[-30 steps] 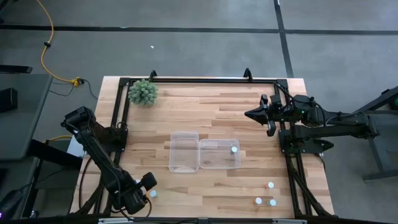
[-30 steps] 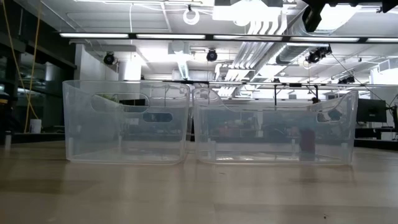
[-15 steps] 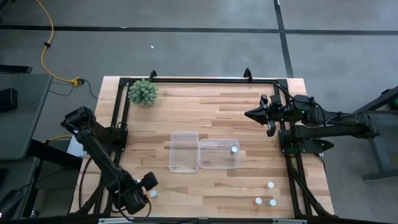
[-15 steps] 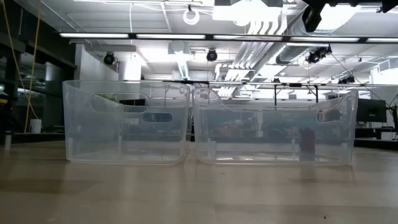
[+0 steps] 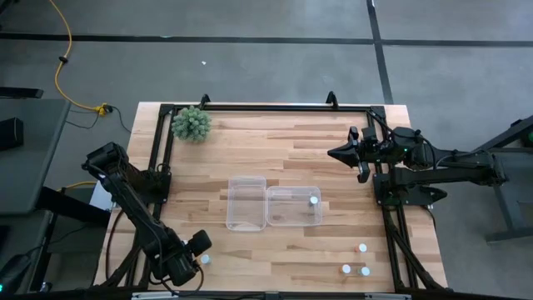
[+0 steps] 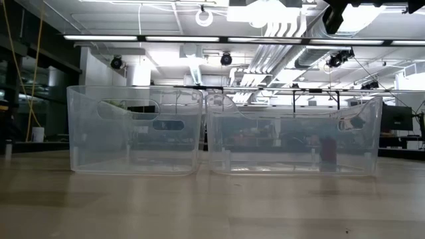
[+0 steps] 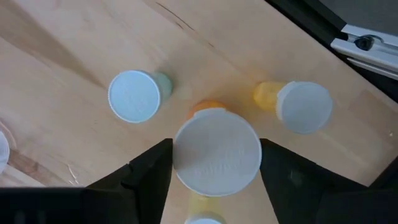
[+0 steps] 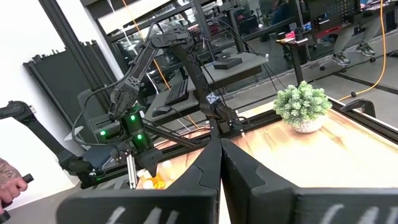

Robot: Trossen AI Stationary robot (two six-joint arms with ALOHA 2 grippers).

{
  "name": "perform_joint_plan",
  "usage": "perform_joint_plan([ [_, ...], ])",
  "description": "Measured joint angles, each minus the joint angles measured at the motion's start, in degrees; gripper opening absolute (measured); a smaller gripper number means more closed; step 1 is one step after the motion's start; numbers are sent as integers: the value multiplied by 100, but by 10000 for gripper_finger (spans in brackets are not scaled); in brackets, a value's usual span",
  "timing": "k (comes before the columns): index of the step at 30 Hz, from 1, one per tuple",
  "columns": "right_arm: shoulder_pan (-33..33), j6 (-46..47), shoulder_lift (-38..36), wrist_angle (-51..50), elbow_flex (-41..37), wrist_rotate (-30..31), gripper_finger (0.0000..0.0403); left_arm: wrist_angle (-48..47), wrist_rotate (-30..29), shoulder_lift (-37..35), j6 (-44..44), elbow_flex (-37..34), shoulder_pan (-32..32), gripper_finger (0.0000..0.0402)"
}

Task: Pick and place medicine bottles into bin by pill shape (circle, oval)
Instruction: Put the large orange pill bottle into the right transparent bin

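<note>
My left gripper (image 5: 201, 252) is at the table's near left corner, closing on a medicine bottle with a white cap (image 7: 216, 152) and an orange body. Three more white-capped bottles (image 7: 132, 95) (image 7: 303, 107) stand on the wood beside it. My right gripper (image 5: 333, 153) is shut and empty, raised over the far right of the table; its closed fingers show in the right wrist view (image 8: 219, 155). One bottle (image 5: 313, 200) stands inside the right clear bin (image 5: 293, 218). Three bottles (image 5: 361, 247) (image 5: 346, 269) (image 5: 365, 271) stand near the table's near right corner. My left gripper is closing on the bottle with its two fingers (image 7: 149, 177), which lie at opposite sides of the round white cap (image 7: 180, 155). The fingers come from above, pointing down. The bottle is upright with its cap facing the camera; I cannot tell if its base is off the table.
Two clear bins (image 5: 246, 202) stand side by side at the table's middle, and in the low view (image 6: 136, 129) too. A fuzzy green plant ball (image 5: 191, 124) sits at the far left corner. A black frame (image 5: 266, 107) rims the table.
</note>
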Motion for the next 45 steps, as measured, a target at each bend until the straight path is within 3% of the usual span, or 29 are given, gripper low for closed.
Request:
perform_joint_plan([
  [15, -2, 0, 0, 0, 0, 39, 0, -20, 76, -140, -367, -4, 188, 199],
  [31, 0, 0, 0, 0, 0, 35, 0, -1405, 73, -1724, -652, 133, 827, 198],
  [37, -1, 62, 7, 20, 0, 33, 0, -1913, -191, -2289, -850, 819, 1530, 198],
  [45, 0, 558, 525, 480, 4, 0, 0, -1833, -550, -2312, -413, 2014, 3226, 198],
])
